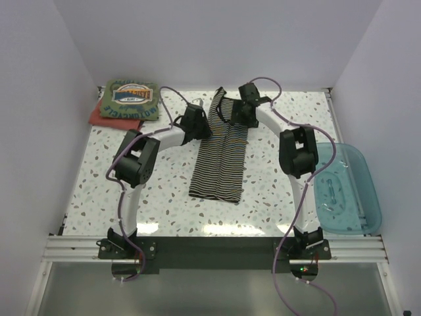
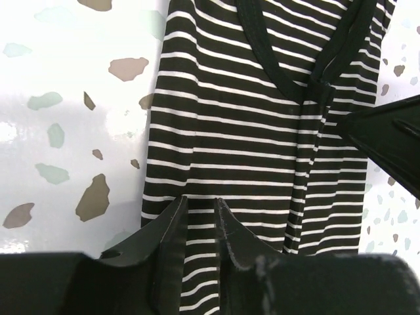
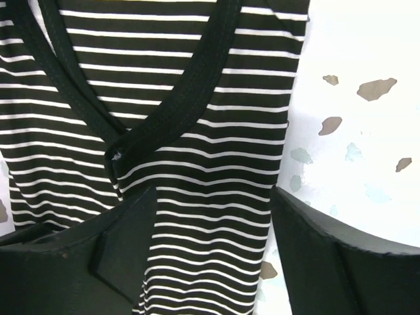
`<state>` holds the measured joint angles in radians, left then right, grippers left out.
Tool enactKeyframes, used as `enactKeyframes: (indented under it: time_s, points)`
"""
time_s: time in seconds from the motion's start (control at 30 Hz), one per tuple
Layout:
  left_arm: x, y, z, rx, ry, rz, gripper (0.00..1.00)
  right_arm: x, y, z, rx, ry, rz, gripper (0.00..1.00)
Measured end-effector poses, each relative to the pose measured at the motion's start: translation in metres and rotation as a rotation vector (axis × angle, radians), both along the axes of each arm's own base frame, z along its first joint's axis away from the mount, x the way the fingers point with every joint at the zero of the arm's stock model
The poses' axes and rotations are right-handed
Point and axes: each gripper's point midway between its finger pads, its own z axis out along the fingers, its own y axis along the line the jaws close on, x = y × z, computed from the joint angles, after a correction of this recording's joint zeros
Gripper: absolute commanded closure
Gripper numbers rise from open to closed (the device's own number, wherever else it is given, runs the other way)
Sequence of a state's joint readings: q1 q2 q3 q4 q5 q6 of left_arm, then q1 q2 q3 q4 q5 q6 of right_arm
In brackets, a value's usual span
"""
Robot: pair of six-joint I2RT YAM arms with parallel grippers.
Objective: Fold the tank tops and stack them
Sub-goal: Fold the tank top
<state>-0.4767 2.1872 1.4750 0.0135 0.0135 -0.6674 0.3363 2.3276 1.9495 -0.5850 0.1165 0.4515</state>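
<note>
- Top view: the long black-and-white striped cloth tank top point(image 1: 218, 158) lies flat in the middle of the speckled white table point(image 1: 158, 197). It is folded into a thin strip that runs from 12 o'clock down to 6 o'clock.
- Top view: the left claw point(image 1: 199, 126) is at the strip's 9 o'clock side, up near the neck end. The right claw point(image 1: 238, 110) is at its 3 o'clock side. At 10 o'clock, a folded olive green cloth tank top point(image 1: 131, 99) with a printed picture sits on a folded red cloth top point(image 1: 100, 118).
- Left wrist view: the left claw's two black fingers point(image 2: 170, 243) are just a little apart over the stripes. They do not seem to hold the cloth.
- Right wrist view: the right claw is wide open over the striped top and holds nothing. The thick black trim point(image 3: 190, 92) of the neck is at 12 o'clock.
- The striped top looks soft, light and floppy, so it may sag or bunch up if pinched in one spot. I think the best hold is the two neck-end corners, one for each claw.
</note>
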Motion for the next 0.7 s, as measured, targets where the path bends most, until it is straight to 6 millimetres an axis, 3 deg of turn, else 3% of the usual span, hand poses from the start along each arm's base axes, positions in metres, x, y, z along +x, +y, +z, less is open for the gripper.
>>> enactKeyframes:
  time_s: [0.17, 0.3, 0.4, 0.5, 0.57, 0.7]
  points:
    - [-0.008, 0.005, 0.016, -0.003, -0.012, -0.030, 0.65, -0.004, -0.002, 0.011, -0.001, -0.006, -0.002, 0.23]
    - [-0.041, 0.021, 0.056, -0.008, -0.042, -0.032, 0.57, -0.044, -0.013, 0.035, 0.010, 0.003, -0.007, 0.24]
    - [-0.076, 0.040, 0.084, -0.024, -0.080, -0.026, 0.51, -0.103, -0.022, 0.049, 0.037, 0.012, -0.015, 0.24]
    - [-0.128, 0.061, 0.084, -0.044, -0.082, -0.030, 0.47, -0.167, -0.018, 0.052, 0.066, 0.015, 0.002, 0.24]
    - [-0.161, 0.069, 0.067, -0.042, -0.046, -0.046, 0.45, -0.208, -0.006, 0.041, 0.085, 0.031, 0.039, 0.24]
    - [-0.229, 0.077, 0.014, -0.010, 0.088, -0.114, 0.42, -0.290, 0.009, -0.003, 0.105, 0.138, 0.094, 0.24]
